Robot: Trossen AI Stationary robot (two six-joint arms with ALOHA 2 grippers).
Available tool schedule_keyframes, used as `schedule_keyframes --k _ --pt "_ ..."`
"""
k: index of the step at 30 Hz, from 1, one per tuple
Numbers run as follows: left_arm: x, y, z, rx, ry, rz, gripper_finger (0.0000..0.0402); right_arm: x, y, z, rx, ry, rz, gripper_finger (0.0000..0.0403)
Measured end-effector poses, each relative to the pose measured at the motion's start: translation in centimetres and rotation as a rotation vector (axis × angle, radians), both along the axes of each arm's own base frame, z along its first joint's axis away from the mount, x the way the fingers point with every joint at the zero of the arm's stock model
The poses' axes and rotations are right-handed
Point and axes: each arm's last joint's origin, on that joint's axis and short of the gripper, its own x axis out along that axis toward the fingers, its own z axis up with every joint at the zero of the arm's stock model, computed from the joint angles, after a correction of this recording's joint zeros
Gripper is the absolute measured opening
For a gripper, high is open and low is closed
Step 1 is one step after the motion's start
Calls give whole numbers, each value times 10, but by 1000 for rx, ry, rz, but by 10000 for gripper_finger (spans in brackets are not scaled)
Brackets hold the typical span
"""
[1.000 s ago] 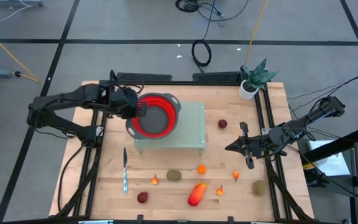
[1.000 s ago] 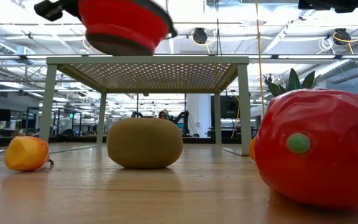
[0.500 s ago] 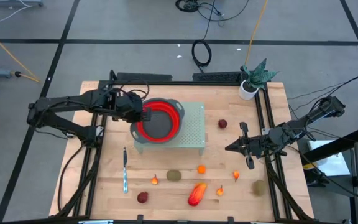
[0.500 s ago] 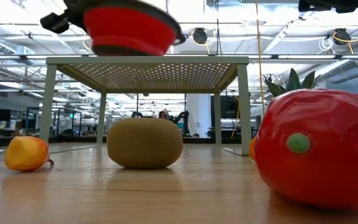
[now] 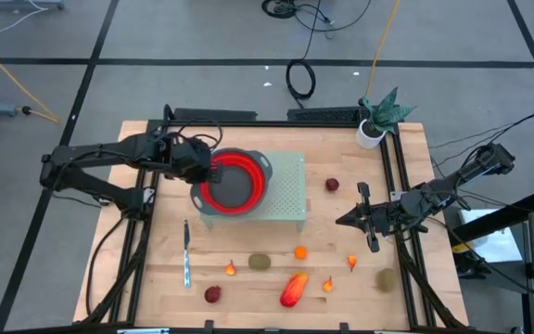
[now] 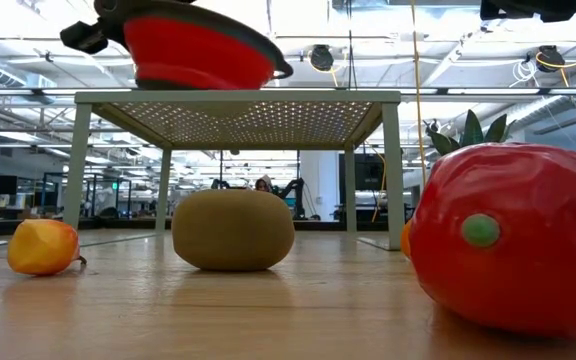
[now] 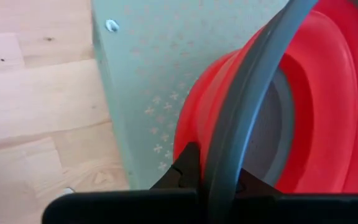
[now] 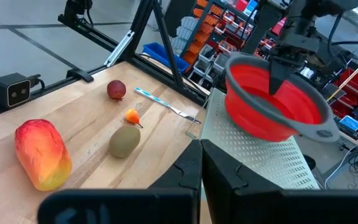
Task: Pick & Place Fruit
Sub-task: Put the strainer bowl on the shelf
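A red bowl (image 5: 235, 182) with a grey rim sits tilted over the left part of the pale green perforated stand (image 5: 286, 190), with my left gripper (image 5: 213, 173) shut on its rim. The fruit lies on the wooden table, most of it near the front edge: a long red-orange piece (image 5: 293, 289), brown-green ovals (image 5: 260, 262) (image 5: 387, 277), dark-red round ones (image 5: 212, 294) (image 5: 332, 185) and small orange pieces (image 5: 300, 251). My right gripper (image 5: 341, 221) is shut and empty, level over the table's right side, pointing left. My left gripper pinches the bowl's grey rim (image 7: 241, 124) on the bowl's left side, one finger (image 7: 188, 168) outside the rim and the other inside. It slants down from the table's left. The bowl (image 6: 198, 50) is tilted, its base at the stand's top; whether they touch I cannot tell.
A slim silver knife (image 5: 186, 252) lies on the table left of the fruit. A potted plant (image 5: 378, 116) stands at the far right corner. Black rails run along both sides of the table. Bare wood lies between the stand and the fruit row.
My left gripper has carried the bowl down toward the stand's top. The bowl has stayed tilted in the hold.
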Motion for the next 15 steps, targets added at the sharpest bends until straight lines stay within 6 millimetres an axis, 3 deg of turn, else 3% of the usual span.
schedule_keyframes --k 9,15 --pt "-26 1 25 47 -173 44 0 0 0 -1 -5 9 0 0" --pt "-26 1 24 50 -166 46 0 0 0 -1 -4 8 0 0"
